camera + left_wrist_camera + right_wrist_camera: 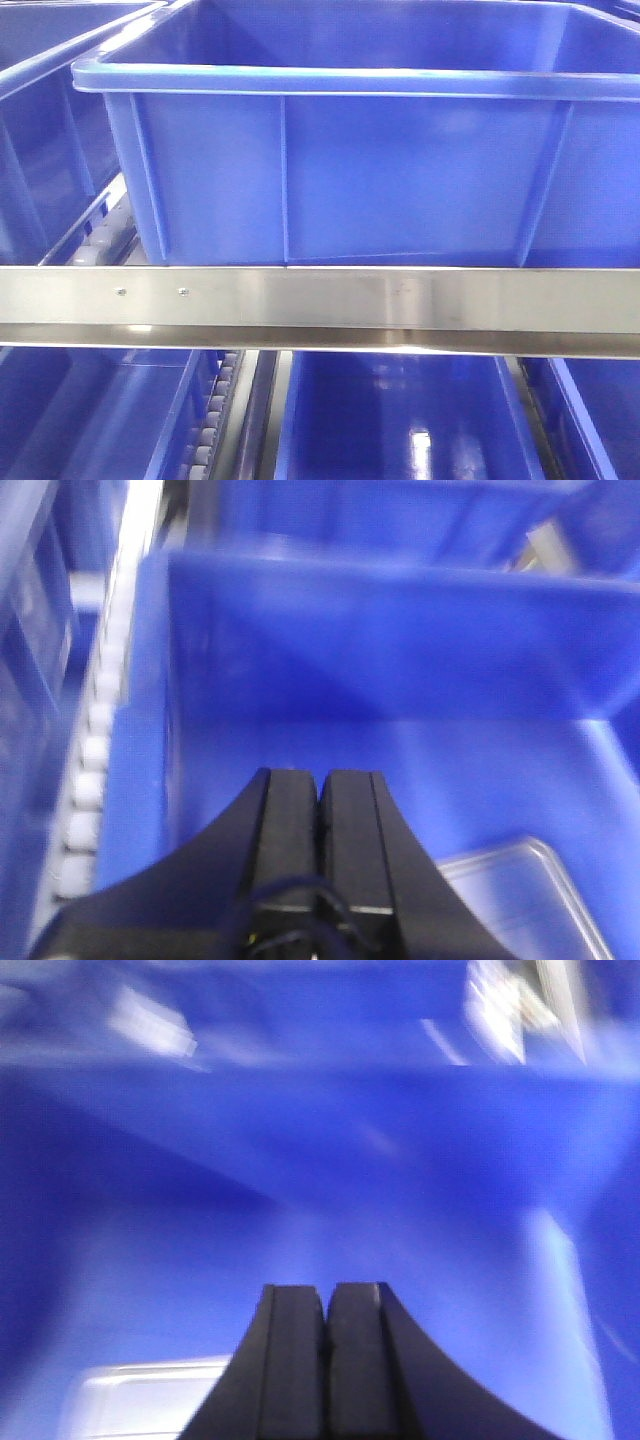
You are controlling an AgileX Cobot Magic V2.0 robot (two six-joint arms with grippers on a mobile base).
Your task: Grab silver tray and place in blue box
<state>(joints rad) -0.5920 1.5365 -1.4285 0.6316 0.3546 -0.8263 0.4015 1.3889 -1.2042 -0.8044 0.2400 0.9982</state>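
Left tool [320, 790]: fingers pressed together, holding nothing; it hangs over the inside of the box [330, 630].
Right tool [325, 1305]: also closed and empty, likewise above blue box [330, 1150] floor; this view is blurred.
Tray, left wrist view: the tray [530, 900] lies flat on the box floor at lower right of the frame, one rounded corner showing, just right of the tool and apart from it.
Tray, right wrist view: the tray [150, 1400] shows as a pale patch at lower left of the frame, left of the tool.
Key relation: judged from both views, the tray sits between the two tools, near each; neither is clearly nearer.
Long axis: cannot tell, too little of the tray shows.
Front view: the box [350, 170] stands on a steel rail [320, 300] of the rack; its floor is hidden, and no tool or tray appears.
Contents: the tray is inside a blue box; nothing else is seen in it.
Task stage: the tray looks already placed.
Other crates: more blue crates [390, 420] sit below and beside.
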